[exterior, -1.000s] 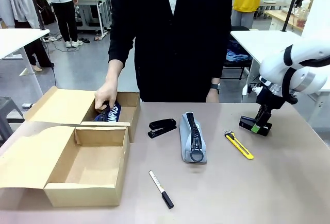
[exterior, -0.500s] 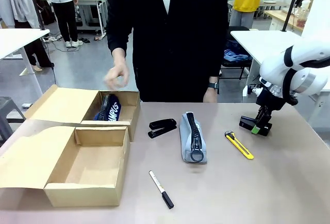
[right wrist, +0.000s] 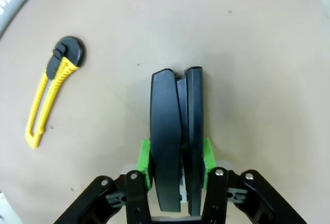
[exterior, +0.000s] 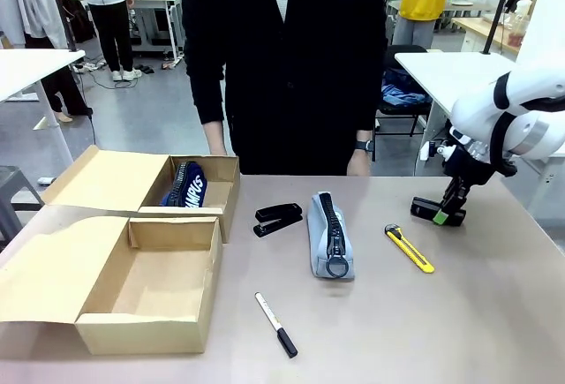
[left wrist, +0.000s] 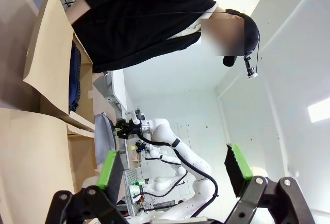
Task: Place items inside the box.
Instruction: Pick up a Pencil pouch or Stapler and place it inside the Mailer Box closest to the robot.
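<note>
My right gripper (exterior: 440, 213) (right wrist: 176, 157) is shut on a black stapler (exterior: 422, 205) (right wrist: 166, 105), turned on its side low at the table's right. A yellow utility knife (exterior: 409, 249) (right wrist: 49, 98) lies just left of it. Mid-table lie a grey zip pencil case (exterior: 329, 234), a second black stapler (exterior: 278, 219) and, nearer, a white marker with a black cap (exterior: 275, 324). The box (exterior: 146, 333) stands open at the near left with nothing in it. The left wrist view has my left gripper (left wrist: 172, 167) open, nothing between its pads.
A narrower open cardboard box (exterior: 227, 192) behind the large one holds a navy pouch (exterior: 186, 186) (left wrist: 75, 80). A person in black stands at the far edge, hands (exterior: 357, 163) down by the table. Bare tabletop lies front right.
The person's hand let go of the navy pouch in the far box and drew back. My right gripper shut on the stapler and shifted it slightly.
</note>
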Controlling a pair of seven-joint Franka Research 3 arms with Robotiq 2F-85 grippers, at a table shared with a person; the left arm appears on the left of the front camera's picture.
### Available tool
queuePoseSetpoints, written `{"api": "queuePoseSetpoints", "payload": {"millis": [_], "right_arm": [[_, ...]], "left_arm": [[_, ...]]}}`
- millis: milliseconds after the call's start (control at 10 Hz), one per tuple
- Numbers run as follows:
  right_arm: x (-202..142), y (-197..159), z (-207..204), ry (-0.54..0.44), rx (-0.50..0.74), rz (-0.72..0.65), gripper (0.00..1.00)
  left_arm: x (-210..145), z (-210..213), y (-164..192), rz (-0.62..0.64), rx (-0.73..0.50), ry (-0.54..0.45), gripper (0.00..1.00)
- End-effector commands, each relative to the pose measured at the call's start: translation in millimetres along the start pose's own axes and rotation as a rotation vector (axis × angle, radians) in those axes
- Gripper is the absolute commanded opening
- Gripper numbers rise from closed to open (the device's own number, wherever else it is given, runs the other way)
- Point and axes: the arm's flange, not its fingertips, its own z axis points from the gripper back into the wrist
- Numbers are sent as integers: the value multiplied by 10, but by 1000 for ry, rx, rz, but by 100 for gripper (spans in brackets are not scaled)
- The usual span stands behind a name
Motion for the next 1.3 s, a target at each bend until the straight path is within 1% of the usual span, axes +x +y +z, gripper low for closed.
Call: {"api": "queuePoseSetpoints", "payload": {"millis": [0, 300, 400, 500, 600, 700, 800, 900, 1000, 1100, 1200], "right_arm": [[-54, 38, -52, -1, 30, -87, 0], [-19, 7, 4, 10, 85, -149, 0], [-24, -6, 118, -12, 117, -195, 0], [-68, 1, 383, -60, 148, -300, 0], [-189, 167, 806, -83, 188, -441, 0], [-374, 519, 1218, -105, 287, -574, 0], [-645, 1025, 1496, -56, 267, -655, 0], [-824, 1387, 1550, 3, 180, -693, 0], [-986, 1667, 1554, 3, 137, -668, 0], [-1167, 1781, 1541, -62, 142, -669, 0], [-1356, 1485, 1557, -144, 226, -626, 21]], "left_arm": [[-50, -4, -10, -20, -14, 0, 100], [-50, -4, -10, -20, -14, 0, 100], [-50, -4, -10, -20, -14, 0, 100], [-50, -4, -10, -20, -14, 0, 100], [-50, -4, -10, -20, -14, 0, 100], [-50, -4, -10, -20, -14, 0, 100], [-50, -4, -10, -20, -14, 0, 100], [-50, -4, -10, -20, -14, 0, 100], [-50, -4, -10, -20, -14, 0, 100], [-50, -4, -10, -20, -14, 0, 100], [-50, -4, -10, -20, -14, 0, 100]]}}
